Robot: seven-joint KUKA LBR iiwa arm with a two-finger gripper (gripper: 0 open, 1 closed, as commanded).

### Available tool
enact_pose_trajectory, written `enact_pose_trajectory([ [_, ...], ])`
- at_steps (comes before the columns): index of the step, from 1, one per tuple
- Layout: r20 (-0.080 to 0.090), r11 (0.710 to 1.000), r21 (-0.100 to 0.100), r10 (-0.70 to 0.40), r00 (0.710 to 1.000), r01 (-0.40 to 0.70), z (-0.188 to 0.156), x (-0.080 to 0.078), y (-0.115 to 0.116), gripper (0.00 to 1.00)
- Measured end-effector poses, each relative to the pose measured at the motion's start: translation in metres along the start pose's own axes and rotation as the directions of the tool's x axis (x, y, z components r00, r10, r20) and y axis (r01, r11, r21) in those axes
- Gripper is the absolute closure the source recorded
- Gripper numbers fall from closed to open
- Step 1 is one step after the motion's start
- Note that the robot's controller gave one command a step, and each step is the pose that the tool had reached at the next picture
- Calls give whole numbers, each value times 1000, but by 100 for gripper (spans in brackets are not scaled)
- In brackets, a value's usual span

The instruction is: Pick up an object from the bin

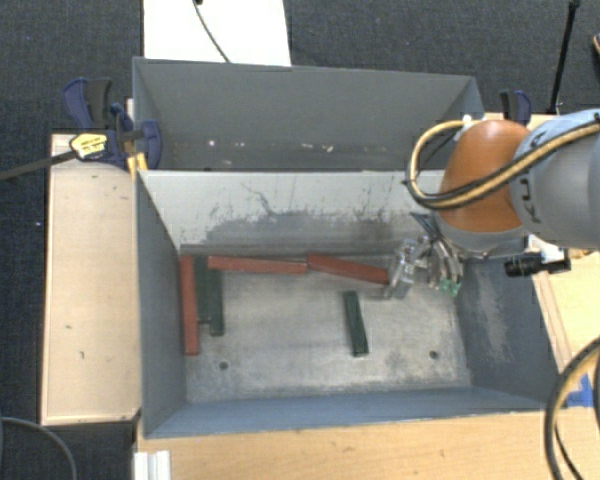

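My gripper is low in the bin near its back right corner. A red-brown stick lies slightly slanted along the back wall, and its right end reaches the gripper's tip. Whether the stick is gripped or only touched is hidden. A short dark green stick lies on the floor just below and left of the gripper, apart from it. A second red-brown stick lies flat along the back wall, end to end with the first.
Along the left wall a red-brown stick and a dark green stick lie side by side, pointing front to back. The arm's orange cover and cables hang over the bin's right rim.
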State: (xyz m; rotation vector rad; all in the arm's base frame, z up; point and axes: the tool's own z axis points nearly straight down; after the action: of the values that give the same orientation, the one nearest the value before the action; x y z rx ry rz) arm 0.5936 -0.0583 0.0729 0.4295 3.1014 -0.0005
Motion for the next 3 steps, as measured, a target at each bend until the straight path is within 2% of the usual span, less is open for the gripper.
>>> enact_pose_trajectory([
  [1, -5, 1000, 0, -2, 1000, 2, 2, 2, 0, 0],
  [2, -4, 1000, 1, -4, 1000, 4, 1, 1, 0, 100],
  [3, 1, 972, -1, -234, 972, 234, -182, 33, 16, 100],
])
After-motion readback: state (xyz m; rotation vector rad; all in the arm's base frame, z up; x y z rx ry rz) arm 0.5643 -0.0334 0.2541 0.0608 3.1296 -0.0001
